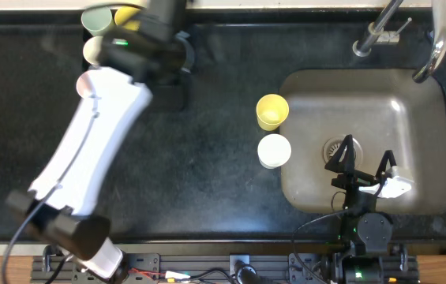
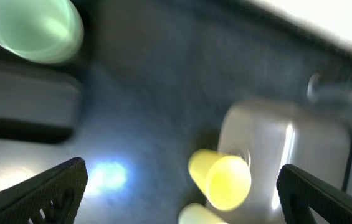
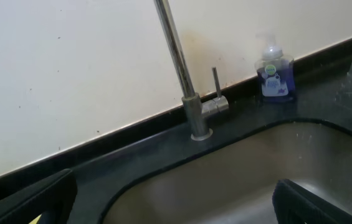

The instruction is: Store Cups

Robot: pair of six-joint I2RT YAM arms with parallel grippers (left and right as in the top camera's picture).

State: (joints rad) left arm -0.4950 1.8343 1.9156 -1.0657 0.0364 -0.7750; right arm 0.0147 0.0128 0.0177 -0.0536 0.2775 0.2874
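Near the left fingers, wrist view shows a seemingly green cup.

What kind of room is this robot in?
Most likely a kitchen. A metal sink is set into a dark countertop, a tall faucet rises behind it, and a soap bottle stands by the wall. A yellow cup and a white cup wait beside the sink.

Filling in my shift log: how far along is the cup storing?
Likely done: green cup, corner yellow cup and cream cup are grouped at the counter's back left. In hand: nothing; the left gripper is open by that group, and the right gripper is open over the sink. Left: yellow cup and white cup on the counter beside the sink.
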